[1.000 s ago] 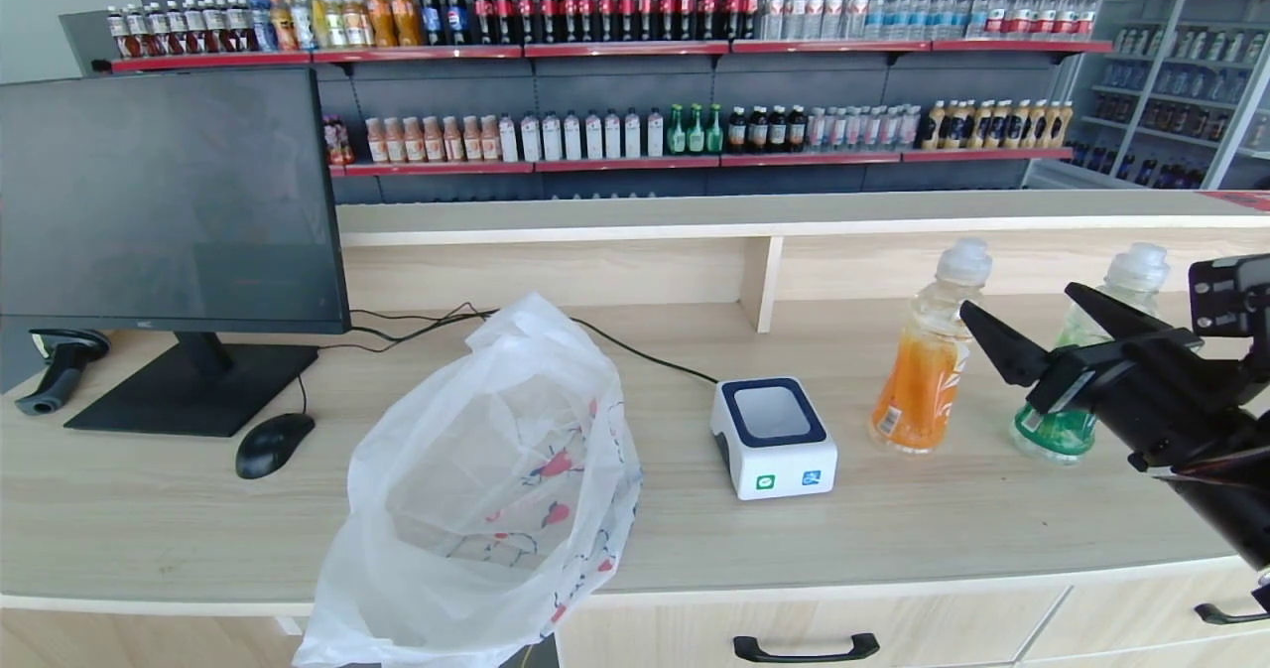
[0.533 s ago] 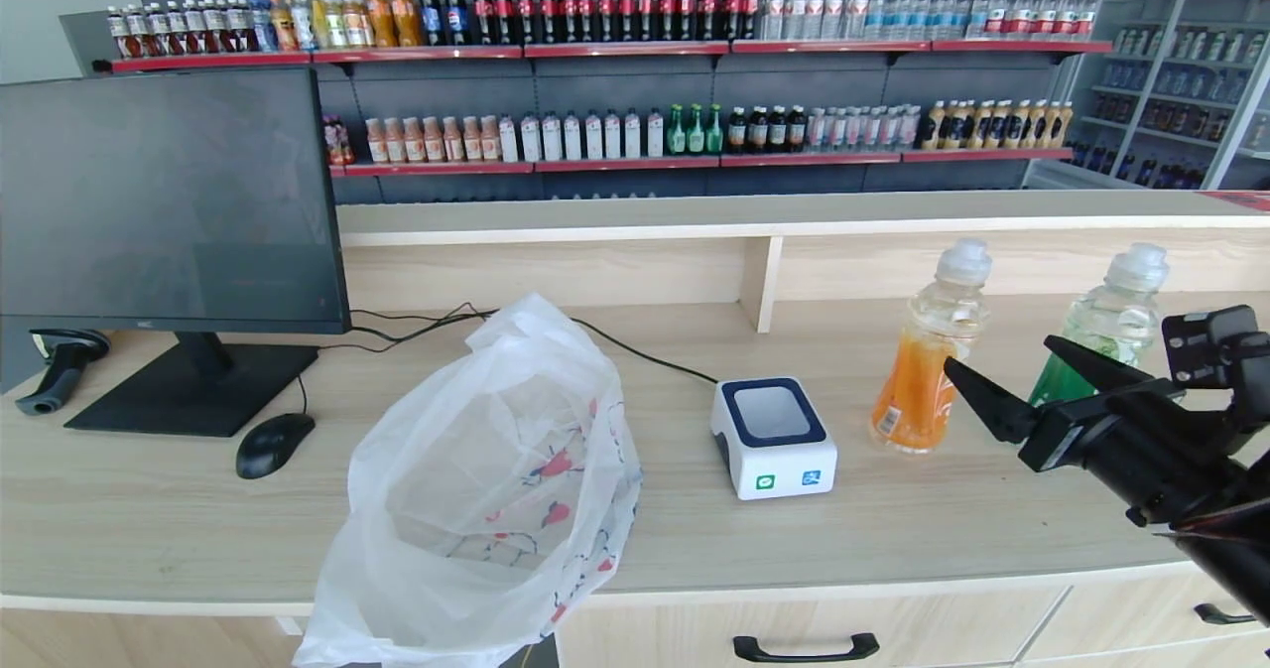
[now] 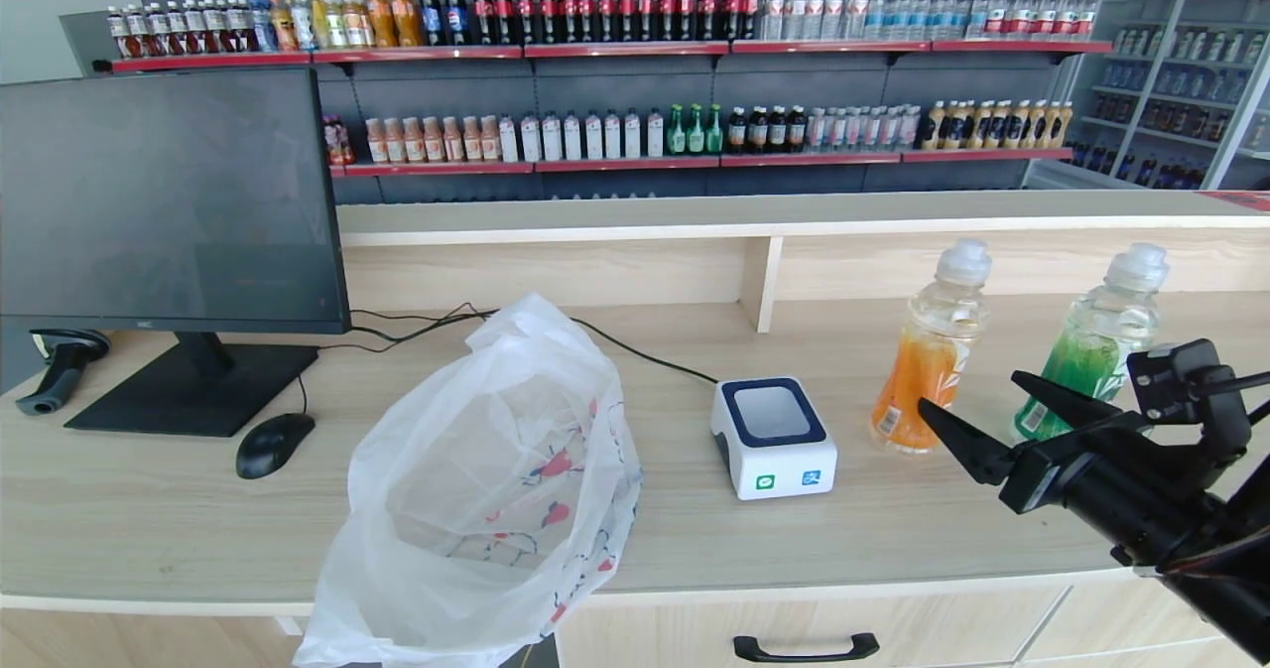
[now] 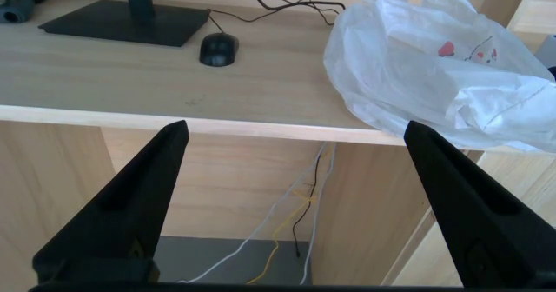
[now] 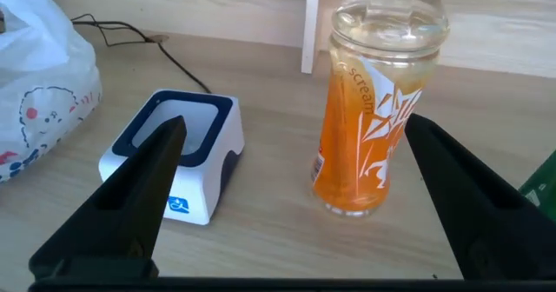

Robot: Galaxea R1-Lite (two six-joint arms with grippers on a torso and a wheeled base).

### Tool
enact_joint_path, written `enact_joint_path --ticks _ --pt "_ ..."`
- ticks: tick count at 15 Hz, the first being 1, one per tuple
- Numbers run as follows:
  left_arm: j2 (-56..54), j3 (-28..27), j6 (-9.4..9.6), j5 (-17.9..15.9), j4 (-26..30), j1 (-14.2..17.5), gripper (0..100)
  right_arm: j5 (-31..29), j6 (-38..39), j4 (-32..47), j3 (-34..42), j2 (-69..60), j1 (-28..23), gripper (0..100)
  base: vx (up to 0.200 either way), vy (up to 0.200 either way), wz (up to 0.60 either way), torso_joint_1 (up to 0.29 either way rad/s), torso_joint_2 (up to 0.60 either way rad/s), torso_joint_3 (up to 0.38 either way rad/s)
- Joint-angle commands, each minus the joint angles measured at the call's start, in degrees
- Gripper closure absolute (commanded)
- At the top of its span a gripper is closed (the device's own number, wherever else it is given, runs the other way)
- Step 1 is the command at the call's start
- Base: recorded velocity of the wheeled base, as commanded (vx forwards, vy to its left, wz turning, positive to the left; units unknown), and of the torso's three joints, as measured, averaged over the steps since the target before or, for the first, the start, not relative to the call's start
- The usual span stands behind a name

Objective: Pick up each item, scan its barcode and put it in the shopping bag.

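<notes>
The right gripper (image 3: 964,390) hovers with its jaws spread wide, empty, near the orange bottle (image 3: 921,375) without touching it. The bottle stands upright on the counter (image 3: 893,519) between the scanner (image 3: 772,437) and the green bottle (image 3: 1089,345). The bag (image 3: 496,489) gapes left of the scanner. The left gripper (image 4: 295,127), also spread and empty, hangs at the counter's edge.

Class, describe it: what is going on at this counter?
The robot's right gripper hangs open just short of the clear plastic bottle of orange drink, not touching it. That bottle and a green-drink bottle stand on the wooden counter, right of the white scanner box. The white plastic shopping bag sits open left of the scanner. The left gripper is open at the counter edge.
</notes>
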Motion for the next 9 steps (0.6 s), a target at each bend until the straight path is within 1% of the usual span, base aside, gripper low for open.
enact_joint_path --ticks 1,3,6,9 --pt "-0.02 0.00 -0.01 0.00 -0.01 0.00 0 -0.05 -0.08 -0.06 -0.21 0.68 1.35 0 0.000 0.000 0.00 0.000 0.00 0.000" --pt "-0.02 0.00 -0.01 0.00 -0.01 0.00 0 -0.05 -0.08 -0.06 -0.30 2.00 0.82 0 0.000 0.000 0.00 0.000 0.00 0.000" --pt "-0.02 0.00 -0.01 0.09 -0.01 0.00 0 -0.14 -0.08 -0.06 -2.15 4.90 -3.22 0 0.000 0.000 0.00 0.000 0.00 0.000" --pt "-0.02 0.00 -0.01 0.09 -0.01 0.00 0 -0.23 0.00 -0.06 -3.82 8.42 -3.92 0 0.000 0.000 0.00 0.000 0.00 0.000"
